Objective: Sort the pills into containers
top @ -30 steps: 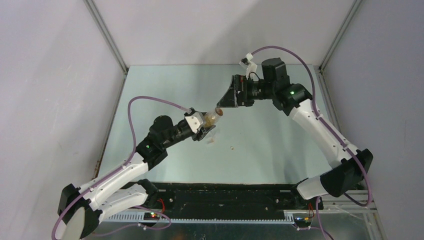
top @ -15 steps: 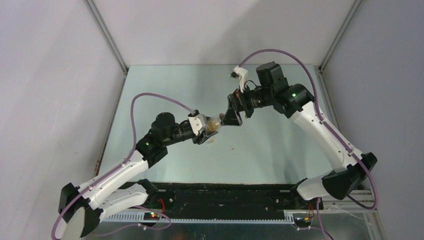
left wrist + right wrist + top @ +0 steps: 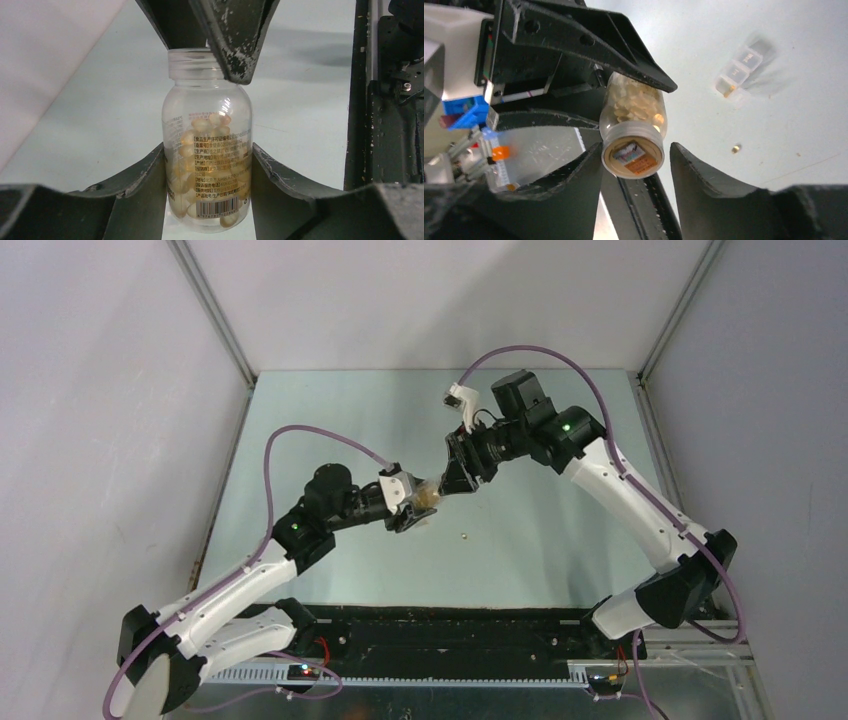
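Narrowing round bottle top, R jaws now arrived, still gapped; L jaws clamp bottle.

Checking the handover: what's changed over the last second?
The right claw swung in toward the left and now straddles the bottle's cap, jaws narrowing but not yet clamped. The left claw kept its grip on the bottle; the loose pill stayed put.

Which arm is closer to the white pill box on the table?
Left. The left arm, holding the pill bottle, hangs right by the pill box; the right arm is farther back, jaws around the bottle's cap.
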Controlling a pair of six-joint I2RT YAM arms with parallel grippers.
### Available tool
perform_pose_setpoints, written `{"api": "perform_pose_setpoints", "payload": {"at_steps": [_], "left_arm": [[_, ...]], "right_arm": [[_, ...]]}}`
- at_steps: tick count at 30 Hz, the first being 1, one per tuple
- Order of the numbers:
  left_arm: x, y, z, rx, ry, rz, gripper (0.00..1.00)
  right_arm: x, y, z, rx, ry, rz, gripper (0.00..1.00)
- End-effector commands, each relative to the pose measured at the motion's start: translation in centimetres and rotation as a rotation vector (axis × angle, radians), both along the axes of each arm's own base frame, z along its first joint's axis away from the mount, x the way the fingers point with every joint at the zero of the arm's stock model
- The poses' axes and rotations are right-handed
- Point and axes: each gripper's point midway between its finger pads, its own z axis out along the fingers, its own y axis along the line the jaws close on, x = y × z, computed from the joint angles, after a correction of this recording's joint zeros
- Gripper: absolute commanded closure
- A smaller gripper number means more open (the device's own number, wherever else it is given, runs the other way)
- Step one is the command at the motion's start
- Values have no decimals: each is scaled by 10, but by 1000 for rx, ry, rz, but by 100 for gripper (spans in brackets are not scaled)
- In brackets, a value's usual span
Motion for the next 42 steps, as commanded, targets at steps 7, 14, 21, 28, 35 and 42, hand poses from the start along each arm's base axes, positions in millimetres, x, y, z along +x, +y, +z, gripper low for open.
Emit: {"api": "perform_pose_setpoints", "payload": {"at_steps": [7, 14, 21, 28, 35, 42], "left_arm": [[11, -4, 32, -51, -96, 26, 100], [27, 8, 39, -60, -162, 132, 100], [31, 12, 31, -41, -147, 164, 100], [34, 8, 36, -61, -133, 167, 100], [23, 1, 40, -75, -123, 95, 100], [7, -5, 35, -40, -105, -2, 100]], "right_arm": [[9, 26, 6, 99, 209, -181, 64], [17, 43, 7, 132, 511, -533, 71], [30, 41, 38, 240, 412, -549, 1], [35, -9, 40, 248, 217, -473, 1], [15, -26, 27, 163, -47, -181, 7], [-3, -18, 30, 174, -91, -9, 16]]}}
